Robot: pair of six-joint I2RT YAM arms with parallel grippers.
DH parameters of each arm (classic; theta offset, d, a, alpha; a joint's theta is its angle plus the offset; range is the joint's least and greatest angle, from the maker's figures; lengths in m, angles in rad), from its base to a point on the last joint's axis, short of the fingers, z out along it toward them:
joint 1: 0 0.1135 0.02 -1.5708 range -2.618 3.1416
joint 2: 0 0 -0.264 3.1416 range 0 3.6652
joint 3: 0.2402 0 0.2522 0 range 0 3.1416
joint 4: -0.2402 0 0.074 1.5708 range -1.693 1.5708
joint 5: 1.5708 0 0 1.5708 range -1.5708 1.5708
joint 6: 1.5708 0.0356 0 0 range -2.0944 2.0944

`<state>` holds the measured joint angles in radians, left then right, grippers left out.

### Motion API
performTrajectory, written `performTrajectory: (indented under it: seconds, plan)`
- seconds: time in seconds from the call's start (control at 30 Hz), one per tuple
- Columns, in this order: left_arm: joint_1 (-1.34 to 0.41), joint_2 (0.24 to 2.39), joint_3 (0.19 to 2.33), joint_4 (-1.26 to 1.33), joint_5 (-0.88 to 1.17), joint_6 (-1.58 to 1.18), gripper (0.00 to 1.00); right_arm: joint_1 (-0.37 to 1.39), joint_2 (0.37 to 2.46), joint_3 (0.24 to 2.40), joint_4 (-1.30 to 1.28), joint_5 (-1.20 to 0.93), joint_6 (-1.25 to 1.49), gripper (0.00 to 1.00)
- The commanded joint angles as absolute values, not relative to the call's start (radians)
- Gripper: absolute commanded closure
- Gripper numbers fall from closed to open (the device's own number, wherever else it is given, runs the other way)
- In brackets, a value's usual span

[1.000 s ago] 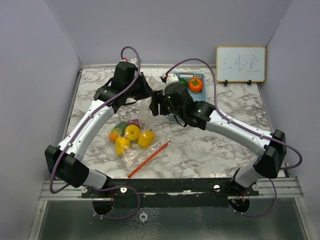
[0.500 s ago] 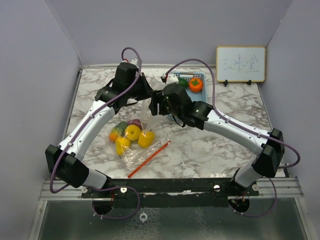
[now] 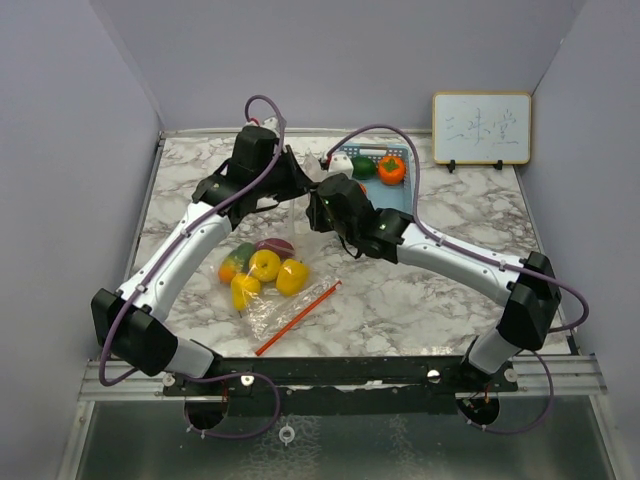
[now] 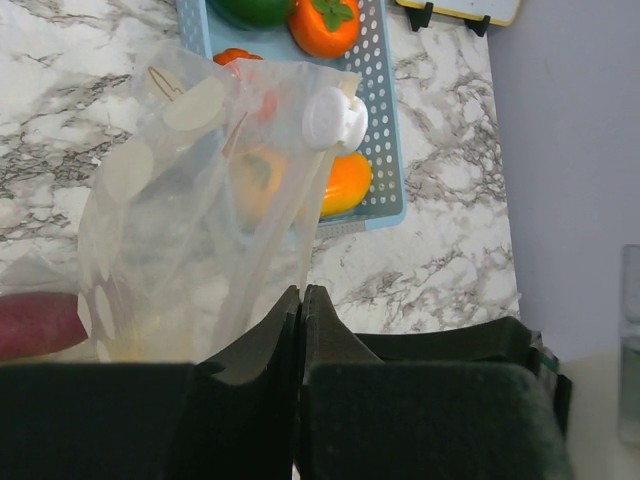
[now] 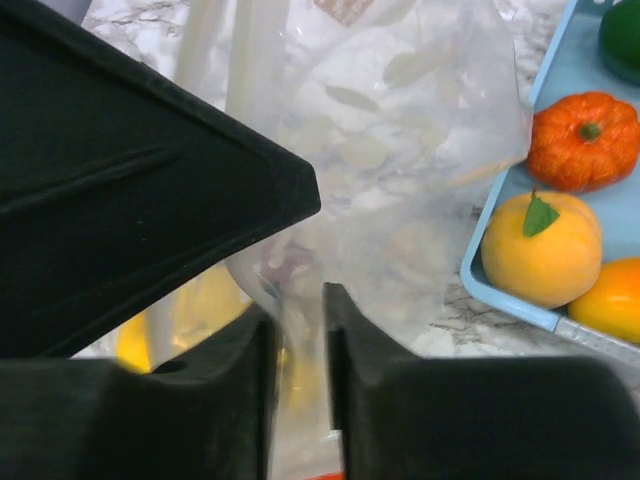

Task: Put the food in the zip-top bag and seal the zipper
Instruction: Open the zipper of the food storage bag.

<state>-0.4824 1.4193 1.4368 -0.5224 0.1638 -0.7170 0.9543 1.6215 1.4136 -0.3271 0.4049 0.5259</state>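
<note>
In the tight-shut left gripper [image 4: 300, 305] is the clear plastic zip-top bag [image 4: 190, 220]; the right gripper [image 5: 298, 340] stands narrow around it.

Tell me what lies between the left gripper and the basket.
The clear bag, pinched in the left gripper, hangs between them, its edge overlapping the basket; the left wrist view shows it.
</note>
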Motion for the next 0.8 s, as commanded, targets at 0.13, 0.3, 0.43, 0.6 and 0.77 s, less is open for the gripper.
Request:
performTrajectory:
  seconds: [0.13,0.3,0.43,0.6,0.77]
  plan:
    - [-0.489,1.346,1.446,-0.494,0.154,-0.737,0.90,0.954,1.576,1.327,-0.243,0.519,0.459,0.98]
    - [-0.489,1.308,1.538,-0.574,0.095,-0.713,0.45,0.954,1.532,1.310,-0.227,0.560,0.411,0.98]
    - [-0.489,1.274,1.536,-0.577,0.117,-0.700,0.10,0.954,1.522,1.310,-0.203,0.560,0.386,0.98]
    - [-0.489,1.253,1.464,-0.592,0.156,-0.722,0.07,0.954,1.536,1.338,-0.171,0.555,0.349,0.98]
    - [-0.489,1.225,1.338,-0.548,0.145,-0.781,0.21,0.954,1.547,1.355,-0.142,0.534,0.321,0.98]
